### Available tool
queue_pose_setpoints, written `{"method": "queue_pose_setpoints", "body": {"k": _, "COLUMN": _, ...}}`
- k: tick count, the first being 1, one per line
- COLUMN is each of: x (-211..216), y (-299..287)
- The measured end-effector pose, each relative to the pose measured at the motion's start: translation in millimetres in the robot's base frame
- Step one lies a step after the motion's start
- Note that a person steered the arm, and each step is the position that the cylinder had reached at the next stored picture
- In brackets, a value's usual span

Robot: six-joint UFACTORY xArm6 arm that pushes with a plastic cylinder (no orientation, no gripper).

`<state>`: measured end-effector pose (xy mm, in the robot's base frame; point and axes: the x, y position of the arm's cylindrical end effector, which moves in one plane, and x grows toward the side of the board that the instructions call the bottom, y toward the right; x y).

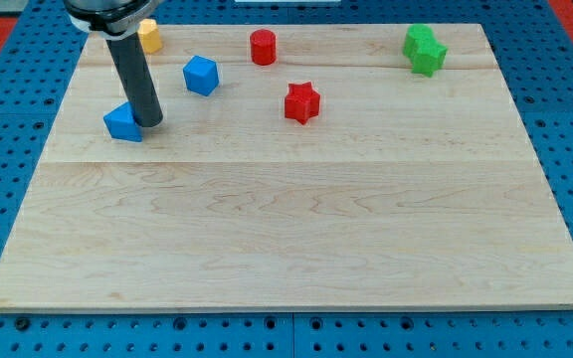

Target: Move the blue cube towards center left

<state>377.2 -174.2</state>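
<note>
At the view's left, a blue triangular block (122, 122) lies on the wooden board (296, 239). My tip (151, 122) stands just against its right side, it seems touching. The arm has no gripper to open or close; it ends only in the dark rod, and it holds nothing.

Above the tip, near the board's top edge, sits a yellow block (149, 36), partly hidden by the arm.

To the right of the tip and a little higher is the blue cube (200, 76), in the upper-left part of the board, apart from the tip and touching no other block. I judge it light and stiff, and it should slide easily on the smooth wood. It cannot be grasped, only pushed. The contact should be on its upper-right side, through the middle, otherwise it will probably spin away. A cube has no long axis; this one stands turned, with a corner toward the view's bottom, so a flat face is not square to the board's edges.

Further right are a red cylinder (263, 47), a red star (302, 102), and green blocks (424, 50), all well apart from the cube.
</note>
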Motion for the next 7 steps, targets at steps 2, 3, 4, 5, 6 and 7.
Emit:
{"method": "queue_pose_setpoints", "body": {"k": 2, "x": 10, "y": -33}}
{"method": "queue_pose_setpoints", "body": {"k": 3, "x": 13, "y": -37}}
{"method": "queue_pose_setpoints", "body": {"k": 4, "x": 5, "y": -5}}
{"method": "queue_pose_setpoints", "body": {"k": 5, "x": -18, "y": 59}}
{"method": "queue_pose_setpoints", "body": {"k": 6, "x": -34, "y": 109}}
{"method": "queue_pose_setpoints", "body": {"k": 7, "x": -65, "y": 128}}
